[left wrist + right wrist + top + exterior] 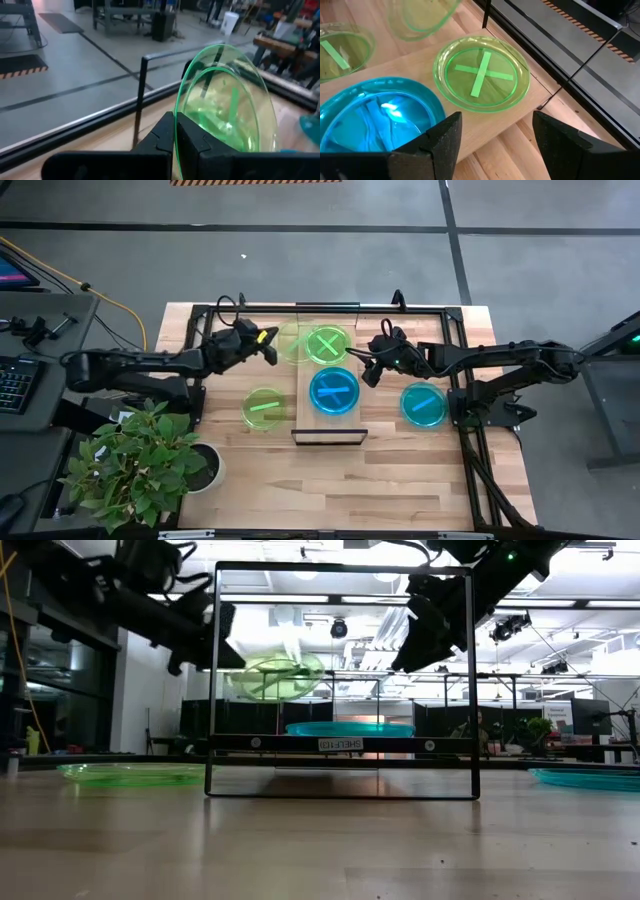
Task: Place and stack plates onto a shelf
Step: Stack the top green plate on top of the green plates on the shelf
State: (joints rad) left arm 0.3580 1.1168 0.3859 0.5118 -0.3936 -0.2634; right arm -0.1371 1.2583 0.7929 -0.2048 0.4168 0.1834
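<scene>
My left gripper (266, 340) is shut on a yellow-green plate (293, 340), carried tilted in the air just left of the shelf's far end (278, 675). The shelf (303, 408) is a narrow light-wood board with dark bars. On it lie a yellow-green plate (328, 343) at the far end and a cyan-blue plate (334, 391) at the near end, both showing crossed stripes. Another yellow-green plate (264, 408) lies flat on the table left of the shelf, and a cyan-blue one (423, 404) right of it. My right gripper (373, 366) hangs open beside the shelf's right edge, touching nothing (495, 145). My left gripper pinches the yellow-green plate's rim (176, 127) between its two fingers (200, 145). The fingers come roughly level from the table's left. The plate (225, 100) is lifted clear and stands steeply tilted beyond the fingertips, its face toward the shelf.
A dark metal frame (420, 310) runs round the table's far part, and its upright bars (210, 680) flank the shelf. A potted plant (150, 460) stands at the near left corner. Bare wood (400, 480) lies near the front edge.
</scene>
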